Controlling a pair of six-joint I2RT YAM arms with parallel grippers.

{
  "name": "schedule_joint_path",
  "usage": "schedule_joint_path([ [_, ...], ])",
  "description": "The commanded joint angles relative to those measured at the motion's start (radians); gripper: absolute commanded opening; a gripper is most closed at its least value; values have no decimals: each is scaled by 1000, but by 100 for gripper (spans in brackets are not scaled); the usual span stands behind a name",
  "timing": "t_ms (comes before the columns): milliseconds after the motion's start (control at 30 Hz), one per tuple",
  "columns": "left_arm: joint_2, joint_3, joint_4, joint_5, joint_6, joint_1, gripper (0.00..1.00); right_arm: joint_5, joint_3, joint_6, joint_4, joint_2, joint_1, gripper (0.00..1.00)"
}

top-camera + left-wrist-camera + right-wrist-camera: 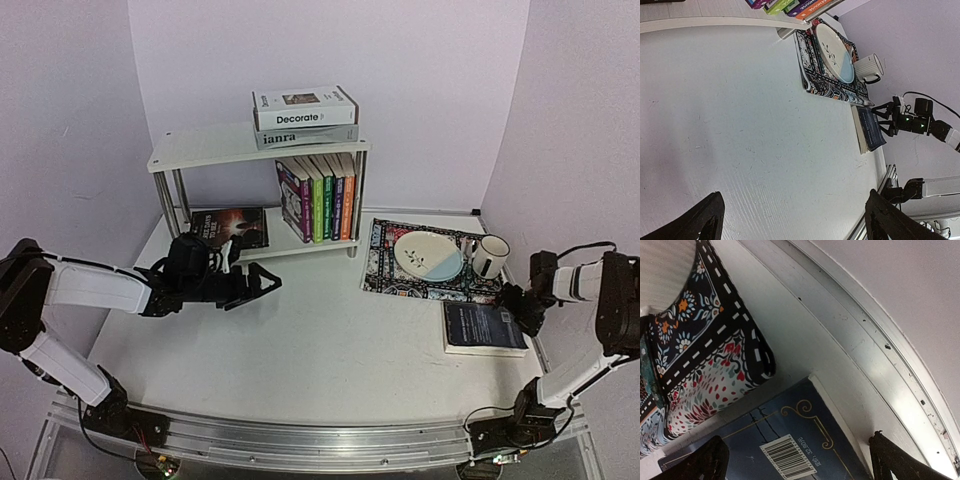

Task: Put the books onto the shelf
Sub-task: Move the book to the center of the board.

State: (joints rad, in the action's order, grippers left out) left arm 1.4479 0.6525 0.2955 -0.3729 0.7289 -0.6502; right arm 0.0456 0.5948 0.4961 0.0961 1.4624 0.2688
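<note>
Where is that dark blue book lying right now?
In the overhead view, the navy book lies flat on the right side of the table, just nearer than the patterned placemat, with the open right gripper beside its right edge.

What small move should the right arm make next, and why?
Probably lower the open right gripper onto the outer edge of the navy book and close. That book looks like the only one off the shelf, and the gripper hangs just over it.

Navy book [484, 328]; floral placemat [380, 268]; perhaps bluish plate [425, 252]
</note>
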Motion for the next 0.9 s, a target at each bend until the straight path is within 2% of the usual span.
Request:
schedule_joint_path([
  [0, 18, 52, 21, -16, -23, -5, 99, 127, -110, 107, -69, -66, -78, 98],
  [167, 49, 70, 21, -23, -19, -5, 98, 90, -182, 251, -95, -202, -327, 98],
  [333, 76, 89, 21, -34, -11, -13, 99, 18, -182, 394, -122, -283, -595, 98],
  [433, 86, 95, 21, -32, -7, -23, 98, -16, -121, 420, -126, -263, -728, 98],
  [567, 104, 108, 22, -30, -2, -40, 98, -26, 12, 391, -133, -154, -875, 98],
  [700, 116, 116, 22, -29, 0, -59, 98, -10, 124, 338, -142, -58, -966, 98],
  [867, 119, 118, 21, -32, -2, -66, 98, -15, 139, 317, -148, -52, -979, 98],
])
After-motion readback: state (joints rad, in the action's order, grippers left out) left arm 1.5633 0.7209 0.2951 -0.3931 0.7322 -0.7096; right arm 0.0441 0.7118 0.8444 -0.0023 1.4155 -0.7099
